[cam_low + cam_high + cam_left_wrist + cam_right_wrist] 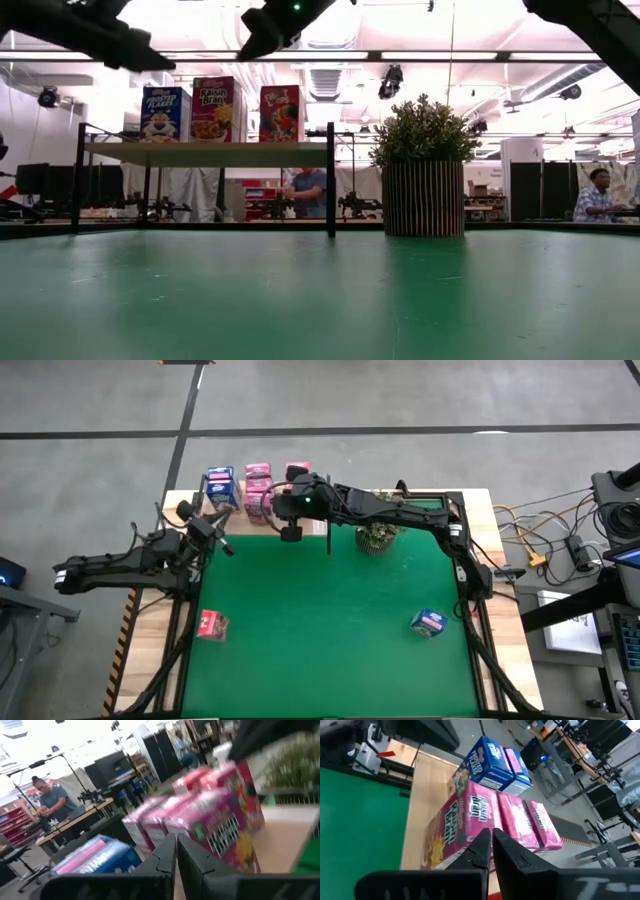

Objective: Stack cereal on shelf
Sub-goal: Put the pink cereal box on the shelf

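Several cereal boxes [255, 488] stand together on the shelf [190, 500] at the far left of the table: a blue one [220, 487] on the left and pink ones [259, 490] to its right. From the low view three fronts show side by side on the shelf board [205, 154], blue [165, 113] on the left, then two pink [216, 109] [282, 113], with black uprights [330, 180] under the board. Two more boxes lie loose on the green mat [320, 620]: a pink one [211, 625] near the left edge and a blue one [428, 623] near the right edge, well apart from each other and from the shelf.

The right gripper [291, 488] reaches across from the right side and hangs over the shelf's right end, just above the pink boxes; its own camera looks down on pink boxes [470, 825] and the blue box [492, 765] beyond them, and its fingers [477, 852] are pressed together on nothing. The left gripper [215, 526] sits at the left edge of the table, just nearer than the shelf, pointing toward the boxes; its fingers [162, 862] are also closed and empty, with pink boxes [210, 825] and a blue one [95, 857] ahead of it.

A potted plant [378, 532] stands on the mat to the right of the shelf. Beyond the table people [305, 190] sit or stand at work benches.
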You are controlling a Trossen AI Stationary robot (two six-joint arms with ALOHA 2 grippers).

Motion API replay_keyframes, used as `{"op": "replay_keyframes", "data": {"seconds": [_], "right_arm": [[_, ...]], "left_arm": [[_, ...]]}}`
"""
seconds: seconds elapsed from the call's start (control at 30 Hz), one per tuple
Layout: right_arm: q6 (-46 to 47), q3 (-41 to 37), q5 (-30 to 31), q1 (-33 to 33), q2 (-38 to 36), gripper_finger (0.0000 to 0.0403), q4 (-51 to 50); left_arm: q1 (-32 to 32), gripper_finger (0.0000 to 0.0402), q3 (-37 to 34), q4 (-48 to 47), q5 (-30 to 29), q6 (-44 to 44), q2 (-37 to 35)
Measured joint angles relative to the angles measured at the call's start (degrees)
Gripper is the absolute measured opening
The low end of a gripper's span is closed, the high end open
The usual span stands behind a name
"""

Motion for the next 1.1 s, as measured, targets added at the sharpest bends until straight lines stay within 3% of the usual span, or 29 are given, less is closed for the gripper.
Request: {"op": "replay_keyframes", "data": {"seconds": [0.17,0.5,0.7,1.1], "right_arm": [[-0.02,0.0,-0.09,0.44,0.0,0.0009,0.12],[-0.65,-0.02,-1.23,0.41,0.01,0.0009,1.06],[0.03,-0.11,-6.57,0.17,0.42,0.0009,4.68],[0.01,-0.3,-6.54,-0.61,2.25,0.0009,5.5]], "left_arm": [[0.53,0.0,0.0,-4.62,-0.02,1.1,2.32],[2.86,0.0,0.0,-4.13,-2.5,0.49,7.65],[2.86,0.0,0.0,-3.02,-2.5,0.45,10.49],[2.9,0.0,0.0,-1.28,-2.47,0.04,11.54]]}}
